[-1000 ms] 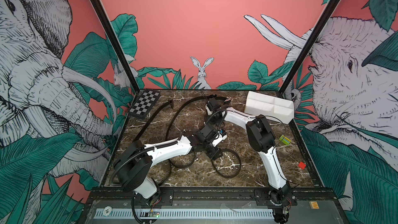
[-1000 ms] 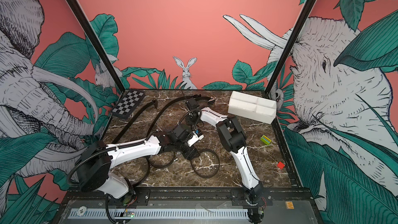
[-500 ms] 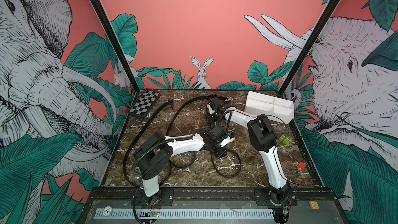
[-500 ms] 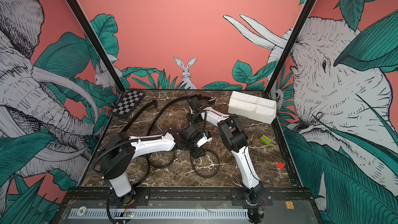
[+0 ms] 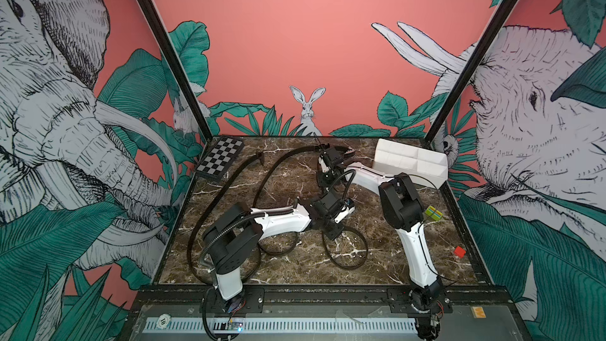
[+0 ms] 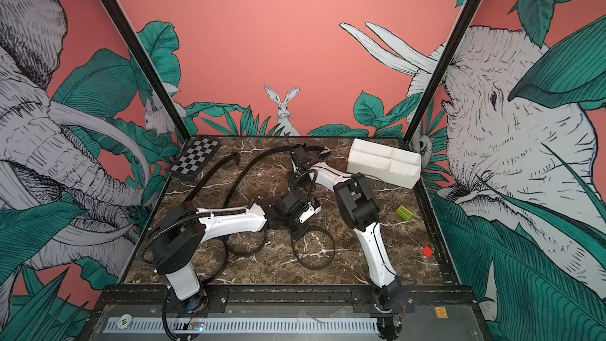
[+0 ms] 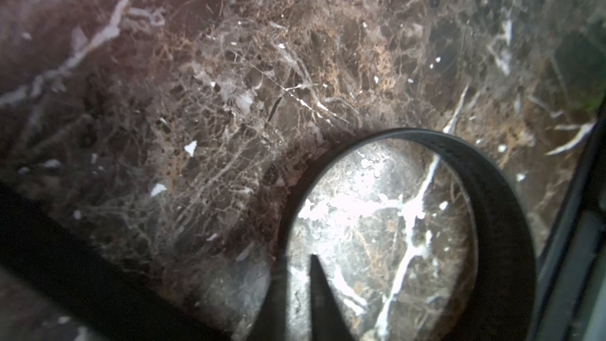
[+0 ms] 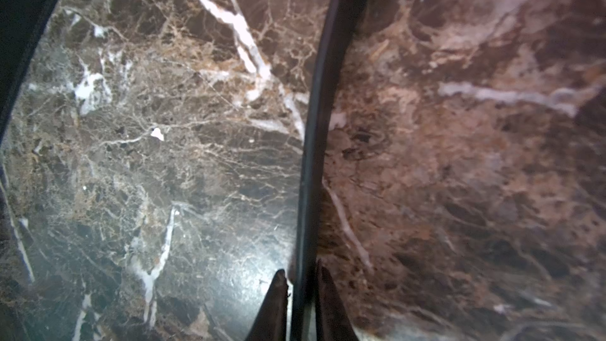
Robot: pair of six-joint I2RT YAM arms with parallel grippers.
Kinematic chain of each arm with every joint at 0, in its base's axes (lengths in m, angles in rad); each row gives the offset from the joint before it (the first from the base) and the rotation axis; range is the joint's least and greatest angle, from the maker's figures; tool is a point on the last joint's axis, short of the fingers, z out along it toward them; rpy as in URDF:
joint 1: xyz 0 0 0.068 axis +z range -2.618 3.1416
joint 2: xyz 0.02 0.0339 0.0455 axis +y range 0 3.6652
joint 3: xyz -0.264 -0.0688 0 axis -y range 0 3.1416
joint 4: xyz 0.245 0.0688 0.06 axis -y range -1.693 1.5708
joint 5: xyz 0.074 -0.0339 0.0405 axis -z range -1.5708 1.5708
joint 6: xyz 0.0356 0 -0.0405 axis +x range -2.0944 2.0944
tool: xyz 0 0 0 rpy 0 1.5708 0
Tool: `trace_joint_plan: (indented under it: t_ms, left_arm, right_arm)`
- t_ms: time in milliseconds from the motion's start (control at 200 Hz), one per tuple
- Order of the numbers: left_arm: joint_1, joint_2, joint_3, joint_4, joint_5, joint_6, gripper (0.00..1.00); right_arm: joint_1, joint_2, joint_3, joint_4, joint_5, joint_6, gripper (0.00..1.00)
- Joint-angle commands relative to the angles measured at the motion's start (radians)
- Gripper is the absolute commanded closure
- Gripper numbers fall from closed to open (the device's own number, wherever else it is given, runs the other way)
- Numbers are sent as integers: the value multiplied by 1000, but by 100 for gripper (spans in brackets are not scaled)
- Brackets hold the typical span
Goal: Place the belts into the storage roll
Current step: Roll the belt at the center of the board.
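Brown veined marble tabletop point(image 5: 387, 257). Right gripper point(image 8: 300, 273), beside the white four-compartment plastic storage roll point(image 5: 403, 173), is clamped edge-on on a long flat black belt point(image 8: 311, 126). Left gripper point(image 7: 296, 259), farther from the storage roll, stands narrowly parted at a belt loop point(image 7: 492, 175); grip unclear. Belts lie outside the storage roll; likely light, limp and springy, so pinch flat faces near an end.
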Motion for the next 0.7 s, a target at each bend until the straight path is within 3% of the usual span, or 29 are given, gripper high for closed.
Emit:
trace_joint_plan:
  t_ms: [0,125,285,695]
  left_arm:
    - [0,9,-25,-117,-43,-35,65]
    - [-2,-25,1,-147,-40,-48,52]
    - [-13,-43,34,-184,-49,-43,41]
    - [-23,81,148,-215,-93,-68,40]
  right_arm:
    - [-3,0,-35,-53,23,18,82]
    - [-4,-9,-50,-39,21,27,82]
    - [-3,-15,-59,-31,17,32,81]
    - [-4,-9,-76,-3,0,44,81]
